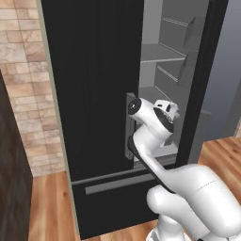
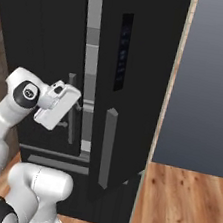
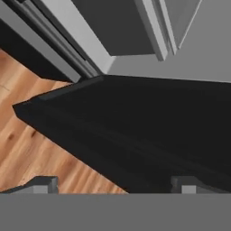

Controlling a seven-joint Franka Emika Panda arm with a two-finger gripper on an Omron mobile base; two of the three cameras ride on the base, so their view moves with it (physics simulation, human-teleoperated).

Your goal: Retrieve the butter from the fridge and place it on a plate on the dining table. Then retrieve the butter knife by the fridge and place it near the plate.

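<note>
Beside the swung-out edge of the tall black double-door fridge [image 1: 94, 94], with grey shelves exposed behind, the white arm's two-finger gripper [image 3: 115, 184] hangs spread wide, empty.

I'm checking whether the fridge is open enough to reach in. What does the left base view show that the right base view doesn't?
Left base view: far more of the grey shelves inside the fridge, seen through the gap of the part-open right door, and of the brick wall. Right base view alone: that door's outer face, with a dark panel and its bar handle. Both: the black fridge, the wooden floor and the arm reaching toward the opening.
</note>
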